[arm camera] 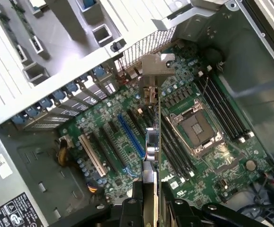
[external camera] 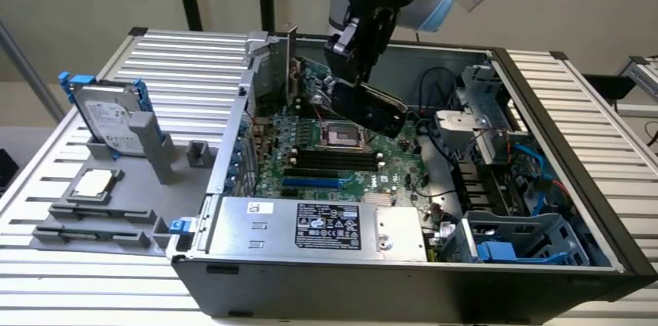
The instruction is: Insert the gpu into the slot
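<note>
gpu (external camera: 372,112): glossy black shroud, plastic by the look; bare silver metal bracket at one end.
slot (arm camera: 131,135): bright-blue plastic, smooth, with a slight sheen.
claw (arm camera: 148,202): black, matt, hard-surfaced.
motherboard (arm camera: 103,118): green lacquered board, lightly glossy.
processor socket (arm camera: 197,127): polished silver metal frame.
power-supply box (external camera: 246,230): dull grey sheet metal, with a flat printed label.
case (external camera: 411,295): dark matt wall outside, pale bare metal inside.
bench (external camera: 175,56): ribbed light-grey metal, satin.
hard drive (external camera: 108,114): shiny metal top, blue plastic carrier.
</note>
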You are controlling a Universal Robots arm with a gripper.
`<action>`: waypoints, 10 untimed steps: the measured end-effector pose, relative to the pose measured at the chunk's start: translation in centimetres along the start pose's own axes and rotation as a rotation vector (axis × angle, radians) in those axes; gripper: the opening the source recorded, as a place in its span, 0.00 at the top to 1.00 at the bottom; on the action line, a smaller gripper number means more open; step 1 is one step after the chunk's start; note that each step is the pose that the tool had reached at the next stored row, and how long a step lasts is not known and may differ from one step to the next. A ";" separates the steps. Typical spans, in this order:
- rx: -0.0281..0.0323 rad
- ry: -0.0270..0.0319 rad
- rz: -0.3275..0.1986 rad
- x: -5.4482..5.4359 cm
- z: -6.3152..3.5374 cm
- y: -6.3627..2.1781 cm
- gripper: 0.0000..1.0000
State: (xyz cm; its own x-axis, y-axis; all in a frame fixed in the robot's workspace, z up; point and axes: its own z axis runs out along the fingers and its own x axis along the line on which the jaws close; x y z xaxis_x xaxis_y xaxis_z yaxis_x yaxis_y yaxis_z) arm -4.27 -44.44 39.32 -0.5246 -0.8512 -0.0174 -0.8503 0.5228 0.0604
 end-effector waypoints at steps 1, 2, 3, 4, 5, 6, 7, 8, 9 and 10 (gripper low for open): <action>-0.0006 -0.0003 -0.018 0.0 0.11 -0.01 0.74; -0.0013 -0.0006 -0.036 0.0 0.21 -0.01 0.74; -0.0019 -0.0007 -0.053 0.0 0.31 -0.02 0.74; -0.0024 -0.0009 -0.072 0.0 0.41 -0.02 0.74; -0.0031 -0.0011 -0.091 0.0 0.53 -0.03 0.74; -0.0037 -0.0012 -0.109 0.0 0.62 -0.03 0.74; -0.0044 -0.0015 -0.128 0.0 0.73 -0.04 0.74; -0.0051 -0.0018 -0.146 0.0 0.84 -0.05 0.74; -0.0057 -0.0020 -0.163 0.0 0.94 -0.05 0.74; -0.0064 -0.0024 -0.181 0.0 1.05 -0.06 0.74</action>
State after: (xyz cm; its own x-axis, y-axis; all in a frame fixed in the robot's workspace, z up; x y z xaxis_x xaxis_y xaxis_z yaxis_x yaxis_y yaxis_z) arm -4.28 -44.44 38.26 -0.3628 -0.9314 -0.0309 -0.9307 0.3605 0.0624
